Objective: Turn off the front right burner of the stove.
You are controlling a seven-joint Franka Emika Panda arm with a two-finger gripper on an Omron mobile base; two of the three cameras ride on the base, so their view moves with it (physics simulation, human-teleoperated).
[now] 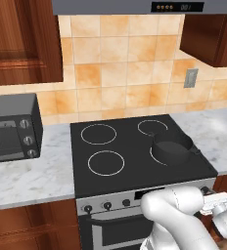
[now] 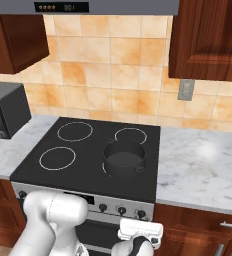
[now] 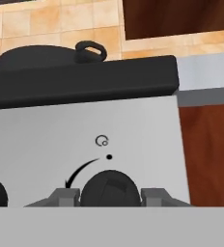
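**End effector brackets the rightmost knob**

On the stove front panel, the knob sits between the end effector's spread, unclenched fingers. The front right burner lies under the pot, at 5 o'clock on the glass. Likely rigid, smooth; pinch its rim.

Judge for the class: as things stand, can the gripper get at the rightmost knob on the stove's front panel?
Probably yes. In the hand view the gripper faces the rightmost knob, a fingertip at each side, and nothing lies between.
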